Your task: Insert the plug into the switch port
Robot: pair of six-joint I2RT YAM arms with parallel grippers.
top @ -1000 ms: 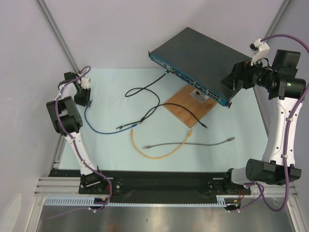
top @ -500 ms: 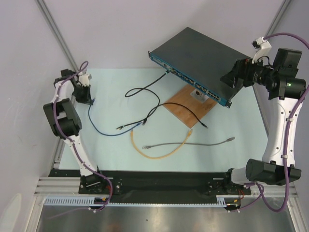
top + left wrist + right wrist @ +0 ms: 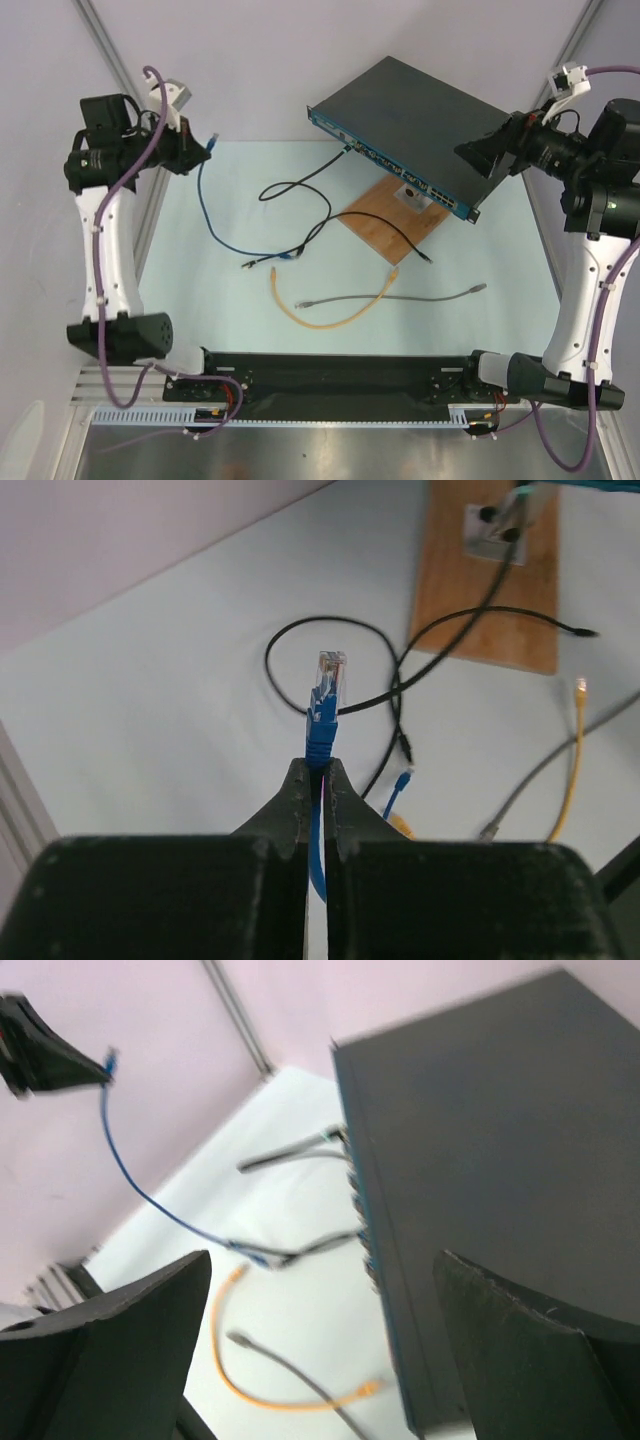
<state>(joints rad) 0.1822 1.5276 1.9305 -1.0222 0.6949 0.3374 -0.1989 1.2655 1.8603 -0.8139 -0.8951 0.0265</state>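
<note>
Pale worktop [image 3: 480, 330] with plain walls behind it, nothing fancy, but a big change from a second ago. The left tool [image 3: 316, 770] was down at the left edge of the mat, half open around the end of the blue cable [image 3: 203, 215]. Now it's clamped tight on that cable just behind the plug [image 3: 330, 670], and the whole arm has swung up, so the plug is in the air. In the left wrist view the clear connector pokes out past the fingertips, pretty much in line with them, which looks like a decent hold for aiming.

Going outward, the rest of the blue cable hangs down from the grip and trails across the mat. Its other end lies among the black cable [image 3: 300, 185], the yellow cable [image 3: 320, 320] and the grey cable [image 3: 400, 297].

The switch [image 3: 420, 110] sits at the far right of the worktop, angled, with its teal front face [image 3: 390, 172] looking towards the mat. One corner is over the wooden board [image 3: 395, 228], and one black lead seems to be plugged in already near the left end. It's well apart from the plug.

The right tool [image 3: 322, 1260] has its jaws wide open with nothing in them. It hovers over the right end of the switch, a bit higher than before.

So I'd say the pickup is done, and the carry across and lining up with a port are still to do.
</note>
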